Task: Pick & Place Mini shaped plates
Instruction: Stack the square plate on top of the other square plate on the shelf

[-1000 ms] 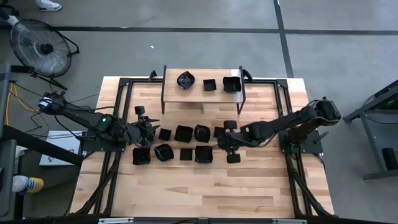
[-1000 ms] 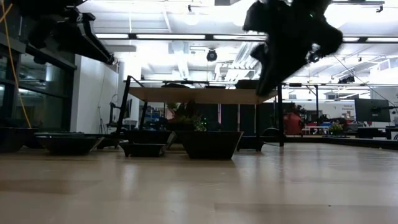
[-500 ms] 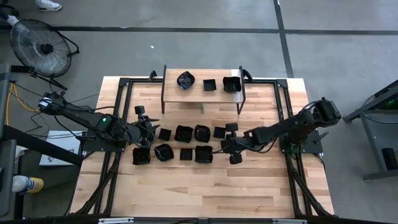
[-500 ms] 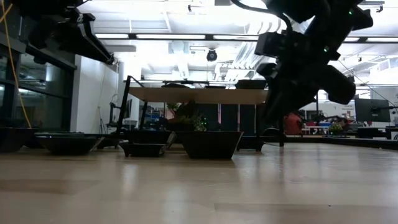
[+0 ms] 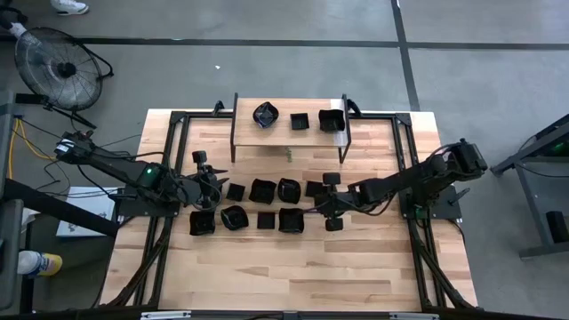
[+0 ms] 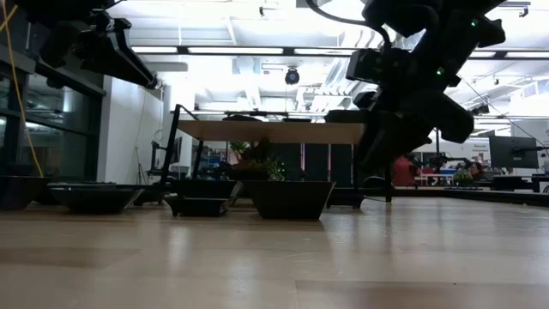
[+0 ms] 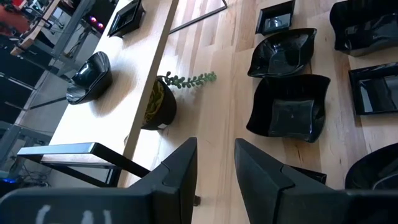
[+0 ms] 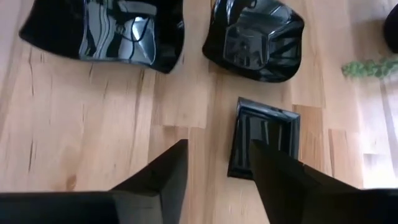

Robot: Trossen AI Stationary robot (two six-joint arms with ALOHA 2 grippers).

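Several glossy black mini shaped plates rest flat in two rows mid-table, among them a wavy square plate (image 5: 291, 220), a rounded plate (image 5: 289, 188) and a small square plate (image 5: 313, 188). Three more sit on the raised shelf (image 5: 289, 133) at the far side. My right gripper (image 5: 316, 204) (image 8: 217, 162) hovers open at the rows' right end, tipped down. Bare wood shows between its fingers, and the small square plate (image 8: 261, 134) lies beside one finger (image 8: 283, 177). My left gripper (image 5: 213, 182) (image 7: 216, 165) waits open at the rows' left end, above the table.
A small plant in a dark pot (image 7: 158, 102) stands under the shelf, whose thin metal legs (image 5: 233, 147) come down to the table. The black frame rails (image 5: 169, 151) run along both table sides. Bare wood (image 5: 284, 267) lies toward the near edge.
My right gripper has come down toward the table at the right end of the plate rows and tipped further downward. The plates have stayed where they were.
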